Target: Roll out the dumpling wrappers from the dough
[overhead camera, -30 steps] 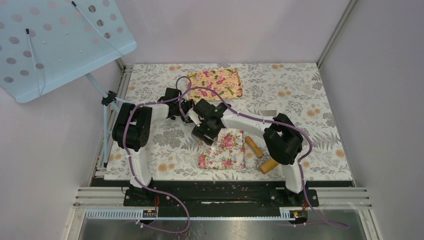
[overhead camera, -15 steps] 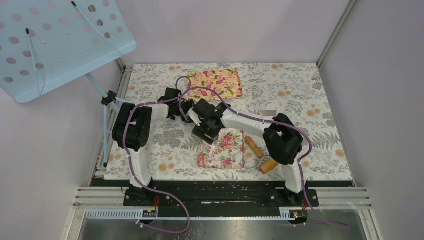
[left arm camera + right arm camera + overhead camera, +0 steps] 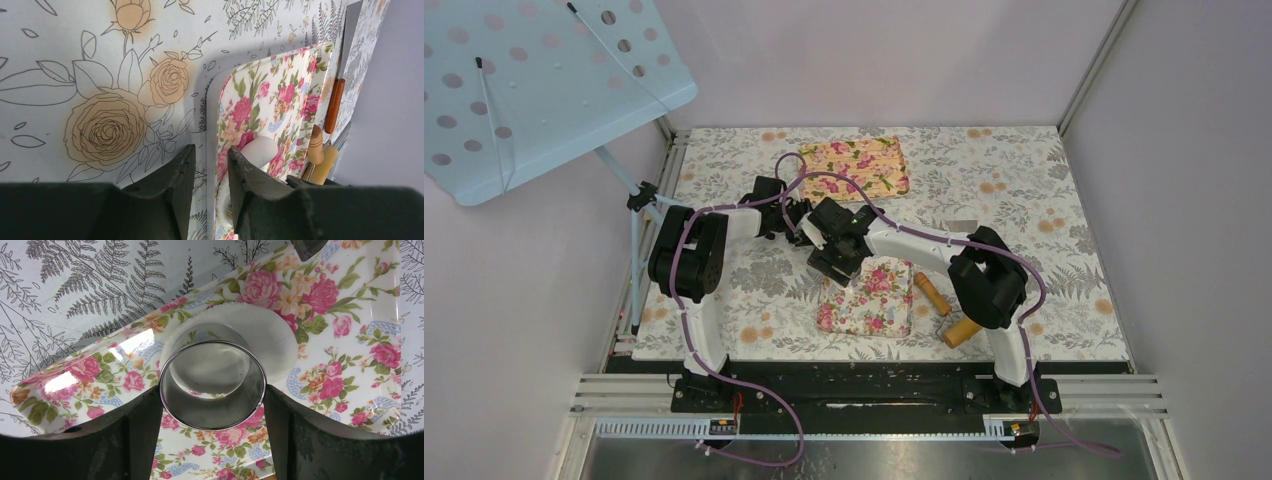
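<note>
Count from top view: two arms, two grippers, two trays, one wooden roller, one metal ring, one piece of dough, one scraper.

Trays: flat, rectangular, rounded corners, glossy finish. Rose tray [image 3: 879,310], landmark for all places below: white ground, pink roses, green leaves. Second tray [image 3: 854,165]: yellow ground, pink flowers; beyond far edge of rose tray, well apart.

Dough [image 3: 280,340]: white, matt, flattened to a thin roundish disc, edge slightly ragged. On rose tray, far left part, under the right wrist.

Metal ring [image 3: 210,416]: shiny, thin-walled, round, open at both ends, mirror-like inside. Over the dough on rose tray, dough visible through it. Contact of ring with dough: cannot tell.

Right gripper [image 3: 212,392]: wide, one black finger on each side of the ring, clamped on it.

Left gripper [image 3: 211,152]: narrow, black fingers part open around the left rim of rose tray.

Roller: pale wood, cylindrical. Handle just beside right edge of rose tray; cylinder off its near right corner.

Scraper [image 3: 334,105]: orange-brown handle, flat grey blade; beyond right side of rose tray.

Table cover [image 3: 1024,200]: matt sheet, line-drawn ferns and tan roses, beneath rose tray.
</note>
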